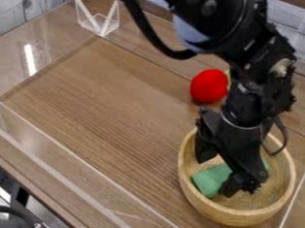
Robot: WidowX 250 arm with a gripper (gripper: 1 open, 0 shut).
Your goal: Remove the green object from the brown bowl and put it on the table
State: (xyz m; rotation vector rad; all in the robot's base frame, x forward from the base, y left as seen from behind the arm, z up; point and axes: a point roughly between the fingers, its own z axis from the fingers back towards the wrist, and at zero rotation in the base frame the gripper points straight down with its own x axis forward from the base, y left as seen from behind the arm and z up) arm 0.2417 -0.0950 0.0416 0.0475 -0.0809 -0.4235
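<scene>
Lying in the brown bowl (202, 199), the green object (214, 179) sits between the spread claw (234, 177).

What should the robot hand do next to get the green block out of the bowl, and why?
Probably close its fingers on the flat light-green block. The black gripper is open, pointing down inside the round light-brown wooden bowl, with the block right at its fingers but not gripped yet. After that it could lift the block out toward the brown wood-grain table.
</scene>
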